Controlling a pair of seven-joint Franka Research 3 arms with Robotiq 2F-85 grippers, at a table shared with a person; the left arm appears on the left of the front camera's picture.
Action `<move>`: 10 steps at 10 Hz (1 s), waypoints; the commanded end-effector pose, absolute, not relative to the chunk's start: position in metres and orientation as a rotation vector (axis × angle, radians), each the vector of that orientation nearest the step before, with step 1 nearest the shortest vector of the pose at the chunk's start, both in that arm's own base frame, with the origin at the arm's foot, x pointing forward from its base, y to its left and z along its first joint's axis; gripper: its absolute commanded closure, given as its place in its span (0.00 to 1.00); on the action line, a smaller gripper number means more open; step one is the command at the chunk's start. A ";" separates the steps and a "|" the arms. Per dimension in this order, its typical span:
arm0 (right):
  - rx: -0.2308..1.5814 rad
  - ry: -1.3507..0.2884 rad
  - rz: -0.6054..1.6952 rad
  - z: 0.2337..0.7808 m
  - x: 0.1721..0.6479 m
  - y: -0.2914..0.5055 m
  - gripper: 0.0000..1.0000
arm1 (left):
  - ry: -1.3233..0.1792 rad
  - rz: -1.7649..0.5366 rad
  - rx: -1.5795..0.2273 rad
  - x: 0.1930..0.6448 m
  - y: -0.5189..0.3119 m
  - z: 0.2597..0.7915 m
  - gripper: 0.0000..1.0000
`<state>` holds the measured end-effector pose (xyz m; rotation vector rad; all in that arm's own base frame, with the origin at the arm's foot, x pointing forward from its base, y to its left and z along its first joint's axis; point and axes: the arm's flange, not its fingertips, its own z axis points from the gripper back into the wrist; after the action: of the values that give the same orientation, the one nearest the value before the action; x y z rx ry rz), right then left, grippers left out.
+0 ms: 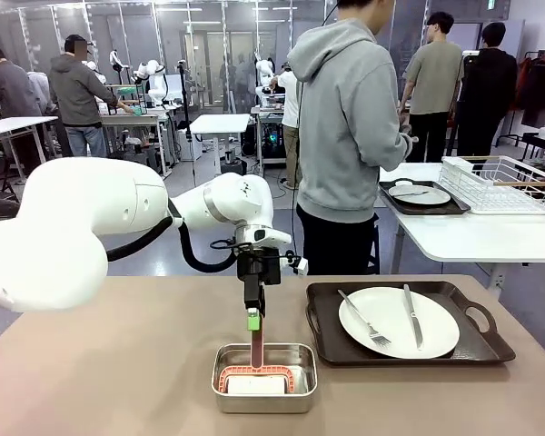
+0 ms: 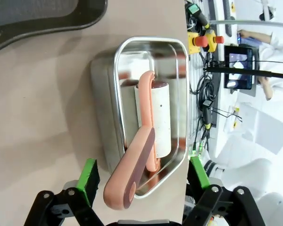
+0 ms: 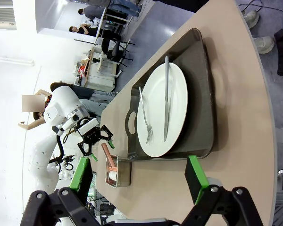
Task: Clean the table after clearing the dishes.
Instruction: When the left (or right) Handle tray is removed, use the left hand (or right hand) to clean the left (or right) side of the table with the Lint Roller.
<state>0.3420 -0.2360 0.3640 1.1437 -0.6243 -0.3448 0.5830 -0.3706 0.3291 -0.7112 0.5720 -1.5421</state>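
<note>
**Front cam:** sitting fixed on robot's side, btwn the arms, facing across the worktop [image 1: 100,363] toward a person [image 1: 345,118] at the far edge. Mid-range, taking in the steel pan [image 1: 263,402] and the tray [image 1: 322,331] w/ plate [image 1: 436,334].

**Left wrist cam:** looking steeply down along the left jaws, hanging close over the pan, frame rolled sideways.

**Right wrist cam:** looking along the right jaws from higher & farther off, also rolled, taking in tray, plate, pan and the left arm [image 3: 61,106].

**Overlap:** all 3 views are sharing the pan; front & right wrist are sharing the tray too.
</note>
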 end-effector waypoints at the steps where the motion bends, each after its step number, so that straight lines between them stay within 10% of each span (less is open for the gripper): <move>1: 1.143 -0.623 -0.339 0.365 0.339 -0.236 0.00 | 0.589 -1.552 -0.738 0.598 -0.377 0.339 0.19; 5: 1.143 -0.623 -0.339 0.365 0.339 -0.236 0.00 | 0.580 -1.550 -0.775 0.600 -0.377 0.341 0.56; 6: 1.143 -0.623 -0.339 0.365 0.339 -0.236 0.00 | 0.580 -1.549 -0.783 0.600 -0.377 0.339 0.47; 7: 1.143 -0.623 -0.339 0.365 0.339 -0.236 0.00 | 0.583 -1.547 -0.787 0.599 -0.377 0.339 0.75; 8: 1.143 -0.623 -0.339 0.365 0.339 -0.236 0.00 | 0.589 -1.540 -0.790 0.600 -0.376 0.340 0.66; 9: 1.143 -0.623 -0.339 0.365 0.339 -0.236 0.00 | 0.587 -1.530 -0.806 0.600 -0.375 0.340 0.94; 10: 1.143 -0.623 -0.339 0.365 0.339 -0.236 0.00 | 0.583 -1.522 -0.807 0.600 -0.374 0.341 0.75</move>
<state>0.3420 -0.2360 0.3640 1.1437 -0.6243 -0.3448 0.5882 -0.3708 0.3329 -0.7718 0.5685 -1.5399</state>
